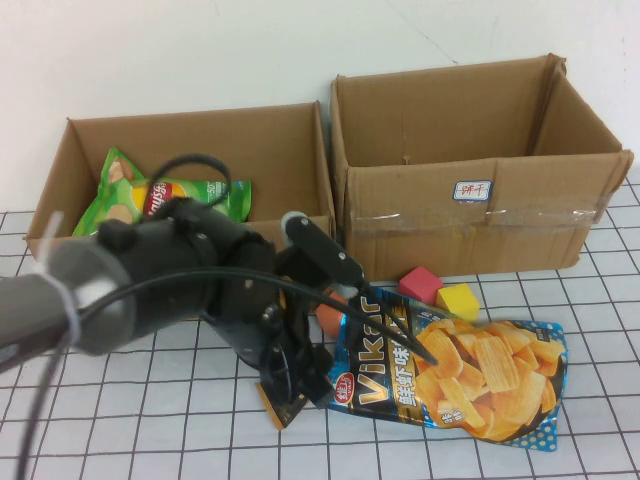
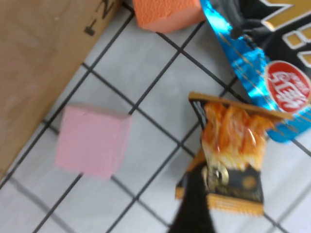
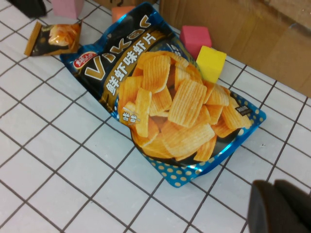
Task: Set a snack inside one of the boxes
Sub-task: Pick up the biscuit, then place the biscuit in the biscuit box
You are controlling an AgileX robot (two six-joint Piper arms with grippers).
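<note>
Two brown cardboard boxes [image 1: 480,160] up top, left gripper [image 1: 290,385] low centre opening above small orange snack packet [image 2: 232,155], right gripper [image 3: 279,206] fingers unclear, lower right of its wrist view.

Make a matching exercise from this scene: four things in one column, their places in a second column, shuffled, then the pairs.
Things:
1. green chip bag
2. small orange packet
3. yellow block
4. right gripper

Places:
A. beside the red block
B. inside the left box
C. above the tiles near the big blue bag
D. under the left gripper

Pairs: 1-B, 2-D, 3-A, 4-C
</note>
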